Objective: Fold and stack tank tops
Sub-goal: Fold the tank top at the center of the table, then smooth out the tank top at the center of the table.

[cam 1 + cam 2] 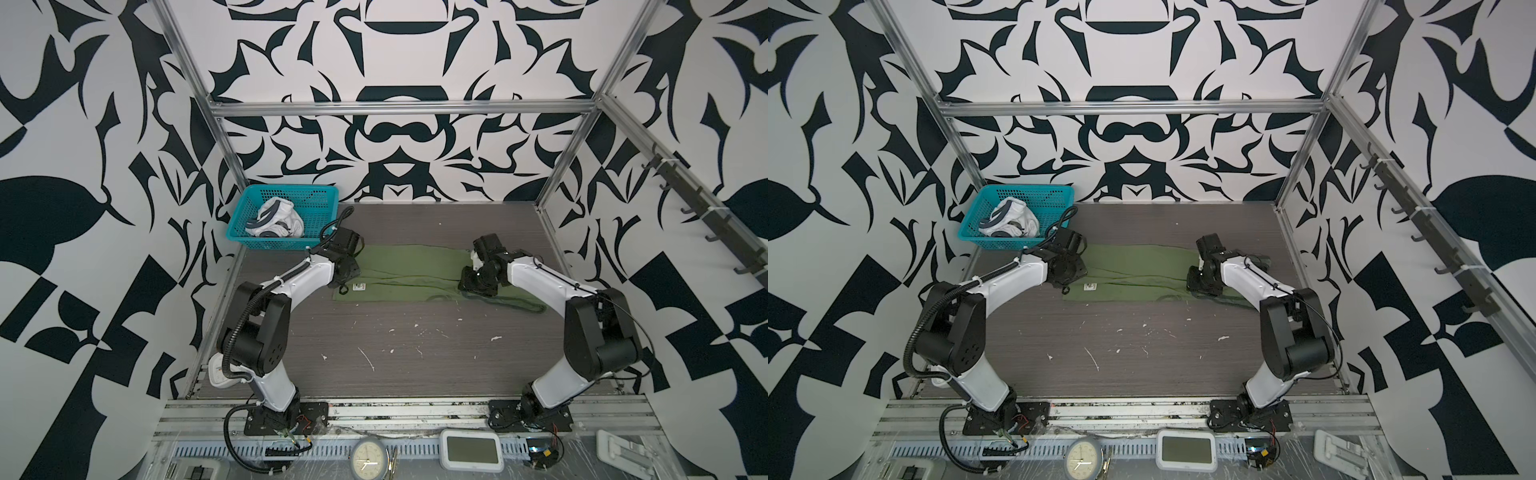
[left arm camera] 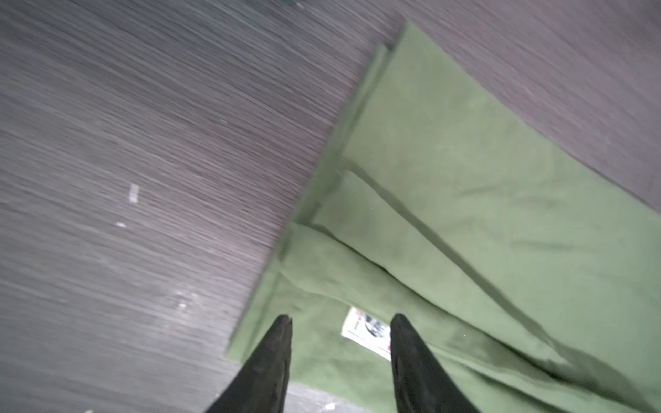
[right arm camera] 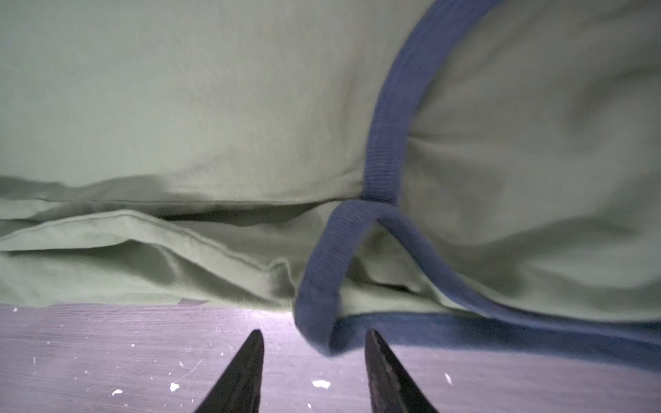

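The olive green tank top (image 1: 411, 270) (image 1: 1133, 270) lies folded into a long strip across the far half of the table in both top views. My left gripper (image 2: 341, 321) (image 1: 344, 286) is open just above its hem corner, and a white label (image 2: 365, 330) shows between the fingers. Nothing is held in it. My right gripper (image 3: 314, 336) (image 1: 476, 286) is open at the strip's other end, over bare table beside a loop of dark blue trim (image 3: 322, 286), and holds nothing. The white tank top (image 1: 276, 224) (image 1: 1013, 222) lies crumpled in the basket.
A teal mesh basket (image 1: 291, 189) stands at the far left corner of the grey wood-grain table (image 1: 415, 340), close behind my left wrist. A clock (image 1: 370, 457) and a white display (image 1: 471, 451) sit on the front rail. A hook rail (image 1: 698, 216) runs along the right wall.
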You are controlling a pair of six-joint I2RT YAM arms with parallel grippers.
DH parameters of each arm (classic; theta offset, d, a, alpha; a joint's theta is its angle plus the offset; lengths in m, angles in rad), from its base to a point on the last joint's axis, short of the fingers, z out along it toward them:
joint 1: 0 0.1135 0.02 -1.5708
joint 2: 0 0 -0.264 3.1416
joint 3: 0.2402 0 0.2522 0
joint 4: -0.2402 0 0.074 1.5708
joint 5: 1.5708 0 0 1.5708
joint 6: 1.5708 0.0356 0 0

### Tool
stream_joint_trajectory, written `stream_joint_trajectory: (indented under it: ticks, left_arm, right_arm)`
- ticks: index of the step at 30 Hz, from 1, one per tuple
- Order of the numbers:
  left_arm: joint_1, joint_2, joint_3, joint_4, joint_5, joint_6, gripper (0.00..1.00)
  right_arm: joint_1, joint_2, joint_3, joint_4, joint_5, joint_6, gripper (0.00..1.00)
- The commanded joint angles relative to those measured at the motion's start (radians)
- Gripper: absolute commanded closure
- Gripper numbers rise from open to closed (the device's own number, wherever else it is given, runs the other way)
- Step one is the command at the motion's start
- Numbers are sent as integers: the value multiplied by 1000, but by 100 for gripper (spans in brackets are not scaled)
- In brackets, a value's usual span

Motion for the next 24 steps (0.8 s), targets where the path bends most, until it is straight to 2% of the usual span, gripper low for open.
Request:
stream_joint_trajectory:
  ticks: [1,5,7,10,18,21,24]
  left_arm:
    - [-18,34,-19,18,25,3,51]
    - [-19,80,-24,48,25,7,51]
    - [-11,99,-27,60,9,14,51]
    - [3,126,-29,80,-8,27,51]
    - [55,164,-37,117,2,32,50]
    - [78,163,-35,120,-2,34,48]
    - [97,166,-20,105,6,35,47]
  right_arm:
    - [4,39,60,30,-30,11,63]
    - [3,71,129,-5,36,-3,84]
    - [-3,84,162,-33,78,-15,90]
    - [-20,124,197,-63,72,-23,93]
    - [-67,208,226,-86,70,-17,90]
    - [-76,220,232,-86,73,-21,84]
    - [-76,215,247,-105,95,-29,74]
